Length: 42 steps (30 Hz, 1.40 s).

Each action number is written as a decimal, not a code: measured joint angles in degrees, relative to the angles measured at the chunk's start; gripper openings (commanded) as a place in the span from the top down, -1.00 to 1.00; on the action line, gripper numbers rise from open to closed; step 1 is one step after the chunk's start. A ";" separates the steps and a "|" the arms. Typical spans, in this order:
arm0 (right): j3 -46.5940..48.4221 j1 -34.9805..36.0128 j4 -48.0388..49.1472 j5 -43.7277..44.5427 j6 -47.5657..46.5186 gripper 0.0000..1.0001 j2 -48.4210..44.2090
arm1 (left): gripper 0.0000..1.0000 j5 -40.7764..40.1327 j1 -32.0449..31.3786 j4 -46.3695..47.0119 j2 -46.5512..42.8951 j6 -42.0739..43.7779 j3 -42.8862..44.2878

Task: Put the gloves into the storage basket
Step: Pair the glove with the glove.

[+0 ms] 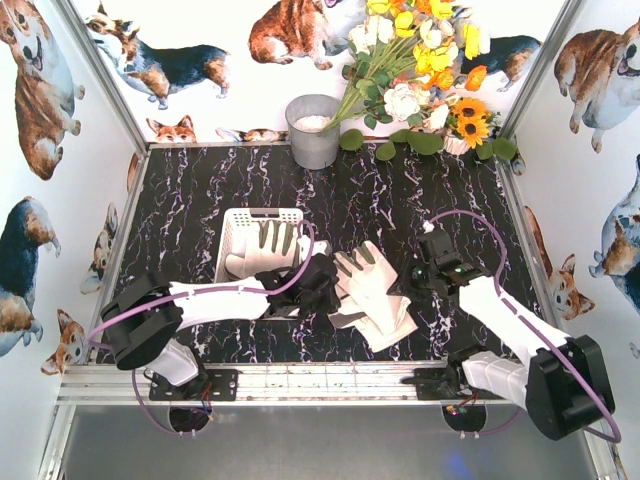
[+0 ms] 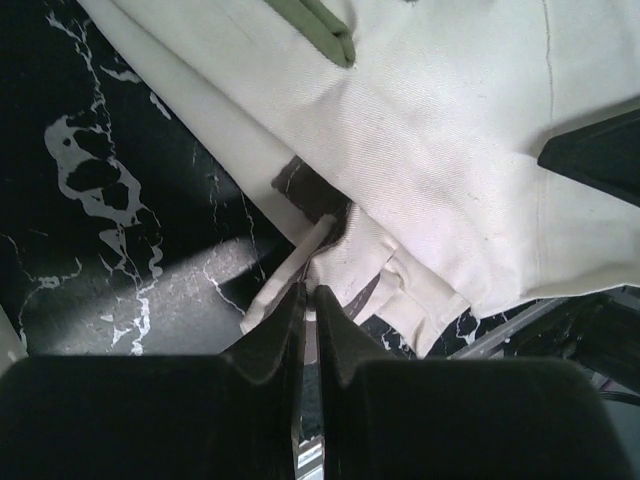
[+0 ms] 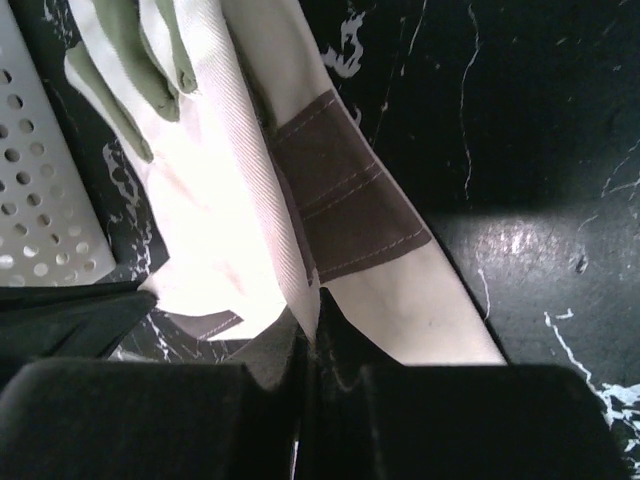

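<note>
Black, white-veined worktop [image 1: 200, 190] enclosed by corgi-print walls [image 1: 40, 100]; grey metal bucket [image 1: 313, 135] and a flower arrangement [image 1: 420, 60] at the far edge, neither involved.

Item 1. Storage basket [image 1: 232, 225]: white, perforated, left of centre. Contents: one glove [image 1: 270, 245], lying flat with its fingers towards the far end.

Item 2. Gloves [image 1: 375, 300]: overlapping loose pile on the worktop just right of the basket, between the two arms. Cream fabric, grey-green fingers, brown cuff patch.

Item 3. Left gripper [image 2: 308, 295]: clenched, fingertips meeting on a folded cuff hem at the near edge of the pile. It appears to have pinched the fabric.

Item 4. Right gripper [image 3: 312, 305]: clenched, tips against the edge of a glove beside the brown patch. Whether any fabric is caught cannot be told.

Step in hand, as judged: pickup of the next glove by the left arm, grip made and lift not yet begun.

Next move calls for: a straight lift high enough to peel one floppy glove off its neighbours and clear the basket rim, a short carry left, then release over the basket.
</note>
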 measured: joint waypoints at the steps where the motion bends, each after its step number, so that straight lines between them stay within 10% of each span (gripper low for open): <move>1: 0.00 0.00 -0.37 -0.48 -0.20 1.00 -0.55 | 1.00 -0.04 -0.35 -0.31 -0.04 -0.22 0.00; 42: -5.46 1.25 5.20 -4.68 0.50 1.00 5.64 | 1.00 -11.26 -5.81 -10.78 1.40 -5.68 0.55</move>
